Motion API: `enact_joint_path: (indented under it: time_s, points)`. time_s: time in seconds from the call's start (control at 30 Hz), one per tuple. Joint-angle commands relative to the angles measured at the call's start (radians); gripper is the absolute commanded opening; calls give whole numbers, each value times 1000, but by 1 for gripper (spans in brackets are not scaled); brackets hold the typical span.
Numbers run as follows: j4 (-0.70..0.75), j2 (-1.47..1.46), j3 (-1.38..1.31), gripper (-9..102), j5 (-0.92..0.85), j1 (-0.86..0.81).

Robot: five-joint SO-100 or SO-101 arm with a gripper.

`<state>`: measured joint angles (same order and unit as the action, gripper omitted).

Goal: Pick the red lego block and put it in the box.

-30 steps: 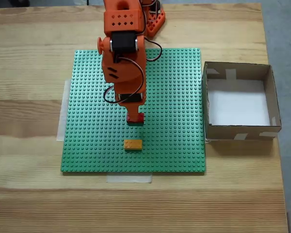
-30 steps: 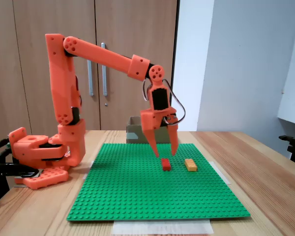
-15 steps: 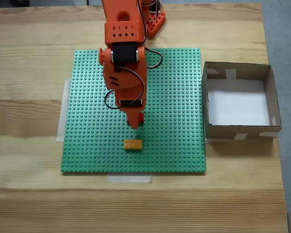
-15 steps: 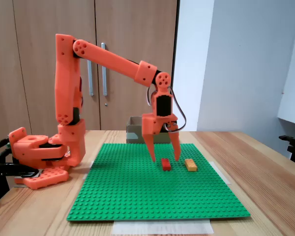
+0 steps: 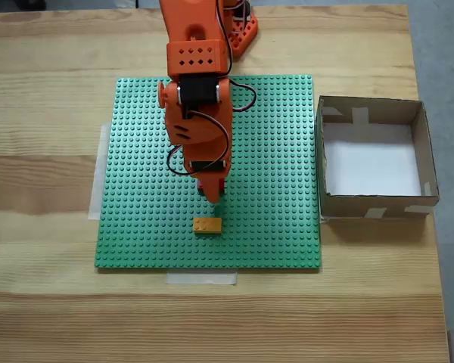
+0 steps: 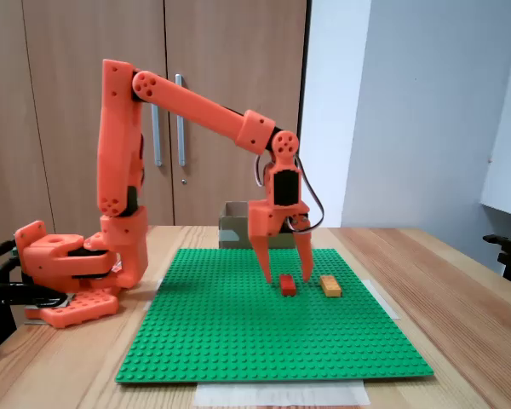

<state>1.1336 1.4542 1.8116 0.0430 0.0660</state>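
Red lego block point(image 6: 287, 285): rigid, light, slick plastic, likely stud-locked to the green baseplate point(image 6: 238, 332); grab the long side faces.

Side fixed view: pincer point(image 6: 284, 273) open, empty, fingers straddling the block, orange brick point(image 6: 330, 285) at its 3 o'clock.

Top fixed view: arm covers the block; long axis can't be told. Box point(image 5: 371, 110) at 3 o'clock on the worktop point(image 5: 45, 302).

arm point(image 6: 196, 106): orange plastic links, black cables
gripper point(image 6: 286, 274): two tapered orange fingers
base point(image 6: 64, 273): orange, blocky
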Motion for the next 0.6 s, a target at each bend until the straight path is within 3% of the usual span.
enact_joint_path:
  time_s: [0.0,0.57]
  points:
    - [-11,5,-35,25,-8,-8]
    - [-49,-12,-18,19,-35,-21]
